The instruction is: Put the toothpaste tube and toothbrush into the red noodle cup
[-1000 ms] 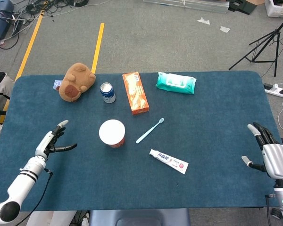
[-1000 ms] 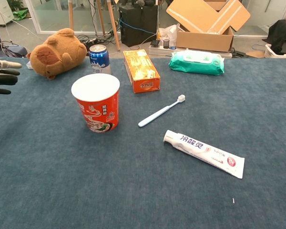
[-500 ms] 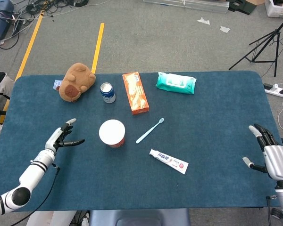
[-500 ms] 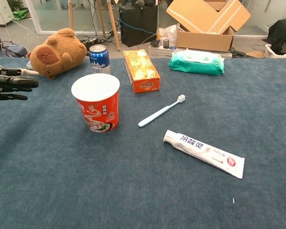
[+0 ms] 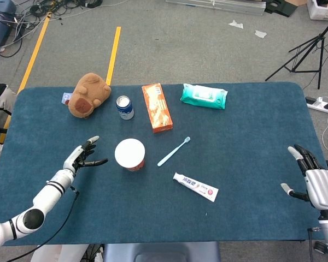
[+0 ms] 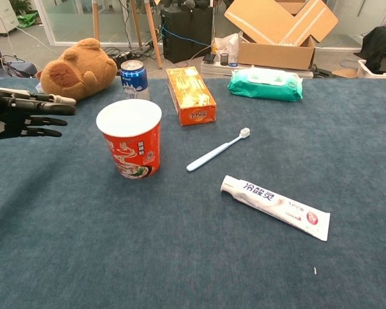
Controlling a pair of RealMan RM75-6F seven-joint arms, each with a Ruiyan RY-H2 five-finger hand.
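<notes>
We see the red noodle cup (image 5: pixel 130 154) upright toward the left of the tabletop's (image 5: pixel 246 136) middle, its mouth uncovered. The toothbrush (image 5: pixel 174 151) lies flat just to the cup's right, apart from it, and the toothpaste tube (image 5: pixel 195 186) lies flat nearer the front edge, close to the brush but not touching.

Along the far edge sit a brown plush toy (image 5: pixel 88 95) near the far left corner, a blue drink can (image 5: pixel 125 107), an orange box (image 5: pixel 157 107) lying flat, and a green wet-wipes pack (image 5: pixel 204 96). The can stands behind the cup, near it; nothing lies between the cup and the brush or tube.

Our left hand (image 5: pixel 83 157) hovers left of the cup, fingers spread and pointing toward it, holding nothing. Our right hand (image 5: pixel 312 179) is at the right edge, well apart from everything, fingers apart and empty.

The chest view shows the cup's printed side and the tube's lettering, plus cardboard boxes (image 6: pixel 280 32) beyond the far edge; it cuts off the right hand. The head view alone shows that hand and a tripod (image 5: pixel 309 49) on the floor.
</notes>
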